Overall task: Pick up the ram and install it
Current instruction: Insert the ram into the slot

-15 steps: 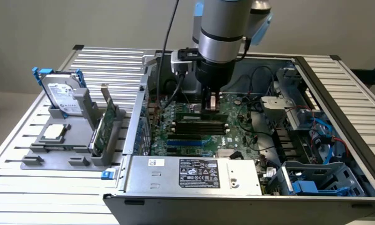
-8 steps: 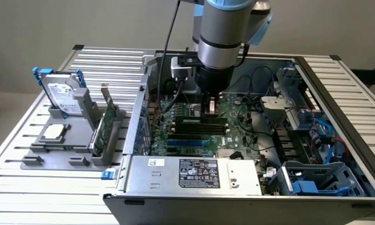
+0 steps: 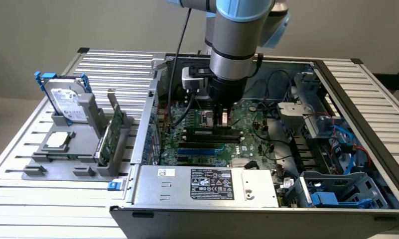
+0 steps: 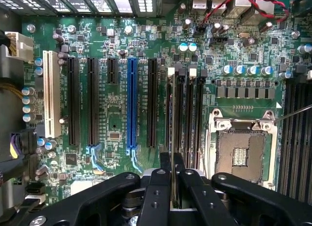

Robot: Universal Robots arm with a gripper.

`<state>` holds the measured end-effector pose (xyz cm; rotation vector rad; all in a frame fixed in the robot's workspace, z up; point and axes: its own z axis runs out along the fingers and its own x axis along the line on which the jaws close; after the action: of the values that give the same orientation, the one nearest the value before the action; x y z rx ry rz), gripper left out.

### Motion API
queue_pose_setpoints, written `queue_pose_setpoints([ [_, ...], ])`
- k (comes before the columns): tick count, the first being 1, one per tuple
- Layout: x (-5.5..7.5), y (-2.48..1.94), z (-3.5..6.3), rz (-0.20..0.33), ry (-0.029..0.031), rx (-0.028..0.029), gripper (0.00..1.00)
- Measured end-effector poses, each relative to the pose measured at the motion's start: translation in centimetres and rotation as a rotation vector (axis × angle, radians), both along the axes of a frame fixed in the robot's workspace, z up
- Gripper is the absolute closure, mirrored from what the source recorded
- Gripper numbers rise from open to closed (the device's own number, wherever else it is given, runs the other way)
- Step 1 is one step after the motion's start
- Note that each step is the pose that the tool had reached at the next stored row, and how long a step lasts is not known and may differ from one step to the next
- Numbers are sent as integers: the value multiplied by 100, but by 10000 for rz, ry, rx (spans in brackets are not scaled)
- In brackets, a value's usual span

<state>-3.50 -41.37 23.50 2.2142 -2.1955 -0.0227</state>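
In the wrist view my gripper is shut on the ram. The ram shows edge-on as a thin strip running out from between the black fingers. It is lined up over the bank of black memory slots beside the CPU socket; whether it touches a slot I cannot tell. In the exterior view the arm reaches down into the open computer case, and the gripper sits low over the green motherboard near those slots.
Left of the case in the exterior view, a grey holder carries a silver hard drive with blue rails, a green expansion card and a processor chip. The power supply borders the board. Drive cages and cables crowd the right.
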Motion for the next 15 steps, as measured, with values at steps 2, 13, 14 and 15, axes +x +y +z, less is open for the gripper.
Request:
queue_pose_setpoints([
  [2,1,-6,-13,1,-7,0,86],
  [13,19,-20,-33,-1,-8,7,86],
  [14,20,-20,-35,-1,-8,11,86],
  [15,21,-20,-39,-1,-9,17,86],
])
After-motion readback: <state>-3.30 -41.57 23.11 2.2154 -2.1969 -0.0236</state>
